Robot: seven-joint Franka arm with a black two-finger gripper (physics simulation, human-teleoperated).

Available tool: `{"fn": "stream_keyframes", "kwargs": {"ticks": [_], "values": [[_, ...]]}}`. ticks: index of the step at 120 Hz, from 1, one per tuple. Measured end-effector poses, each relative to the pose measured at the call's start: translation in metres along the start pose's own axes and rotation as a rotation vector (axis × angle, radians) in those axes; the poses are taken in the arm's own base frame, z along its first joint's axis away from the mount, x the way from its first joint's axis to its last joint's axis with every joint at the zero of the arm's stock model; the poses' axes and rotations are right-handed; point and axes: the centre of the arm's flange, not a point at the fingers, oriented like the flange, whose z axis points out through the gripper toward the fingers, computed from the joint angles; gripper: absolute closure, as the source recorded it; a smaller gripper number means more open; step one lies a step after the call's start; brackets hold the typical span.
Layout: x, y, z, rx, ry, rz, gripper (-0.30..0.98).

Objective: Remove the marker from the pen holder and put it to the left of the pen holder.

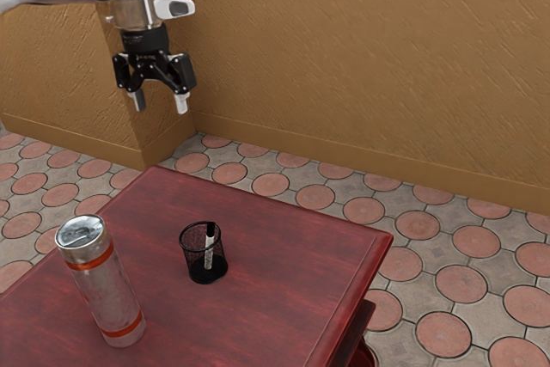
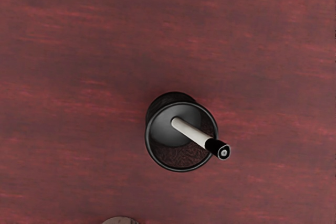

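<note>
In the exterior view, my hand (image 1: 161,107) hangs high over the desk (image 1: 275,281), its two fingers standing wide apart with nothing between them. The marker (image 1: 209,251) is in the pen holder (image 1: 190,257), almost upright, black end up. It lies well below my hand, nearer to the viewer and toward the exterior view's right. The banded canister (image 1: 107,290) stands apart from the holder, toward the exterior view's left.

In the wrist view, I look down on the marker's long axis: it slants up from inside the holder, and the black end (image 2: 218,149) juts across the rim (image 2: 148,141). That slant is what I must match, I judge: come down over the raised end, close across the barrel, then draw out along its length, lest I tip the holder.
</note>
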Motion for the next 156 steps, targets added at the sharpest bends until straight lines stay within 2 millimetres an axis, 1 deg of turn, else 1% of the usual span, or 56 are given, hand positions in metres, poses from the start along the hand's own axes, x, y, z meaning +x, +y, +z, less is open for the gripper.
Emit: {"fn": "stream_keyframes", "kwargs": {"ticks": [8,12,16,20,29,33,38,54,71,80,96,113,123,134,156], "values": [[0.001,-0.001,0.001,0.001,-0.003,-0.004,0.02],[0.007,-0.001,0.004,0.006,-0.007,-0.007,0.02],[0.02,0.001,0.011,0.013,-0.016,-0.01,0.02],[0.035,0.002,0.025,0.021,-0.038,-0.015,0.02],[0.067,0.005,0.069,0.036,-0.105,-0.025,0.02],[0.077,0.006,0.088,0.041,-0.134,-0.027,0.02],[0.085,0.007,0.106,0.044,-0.162,-0.033,0.02],[0.097,0.006,0.146,0.029,-0.23,-0.061,0.02],[0.102,0.002,0.179,0.006,-0.29,-0.094,0.02],[0.102,0.008,0.189,0.001,-0.307,-0.1,0.02],[0.103,0.025,0.215,0.017,-0.349,-0.105,0.03],[0.094,0.032,0.241,0.034,-0.41,-0.125,0.13],[0.088,0.039,0.249,0.044,-0.441,-0.128,0.2],[0.082,0.042,0.256,0.054,-0.48,-0.138,0.25],[0.074,0.043,0.259,0.071,-0.531,-0.163,0.36]]}}
